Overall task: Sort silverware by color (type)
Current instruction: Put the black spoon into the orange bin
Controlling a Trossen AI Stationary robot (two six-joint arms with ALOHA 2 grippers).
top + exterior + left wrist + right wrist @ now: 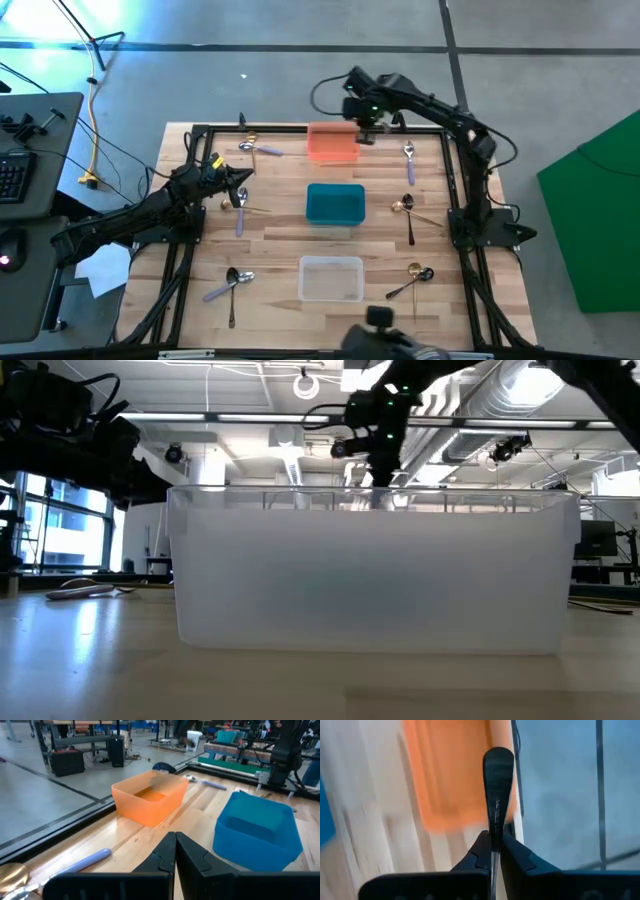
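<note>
Three bins are set in a line down the middle of the tabletop [270, 225]: an orange bin [332, 143] at the far end, a teal bin [335, 204] in the centre and a clear bin [331, 279] nearest, presumably one for each finish of silverware. The right pincer [495, 847] is held above the right edge of the orange bin, closed on the handle of a dark utensil [497, 795]; in the right wrist view the handle is seen clamped between the fingers and pointing out over the bin and the floor beyond. It is judged to be carried there for dropping, so the orange bin is taken as the place for the dark pieces.

The left pincer [175, 852] is kept waiting over the left side of the tabletop, its fingers pressed together on nothing.

Loose pieces are scattered on both sides of the bins. On the right, a silver spoon [408, 159] is lying far, a gold spoon [404, 207] and a dark piece [410, 218] are crossed in the middle, and another gold and dark pair [416, 276] is lying near. On the left, a purple-handled spoon [256, 149] is lying far, and more spoons are lying beside the left pincer and near the front edge.

Nothing is seen standing between the held utensil and the bin. The crossed pairs are judged awkward, since one piece may be dragged with the other.
</note>
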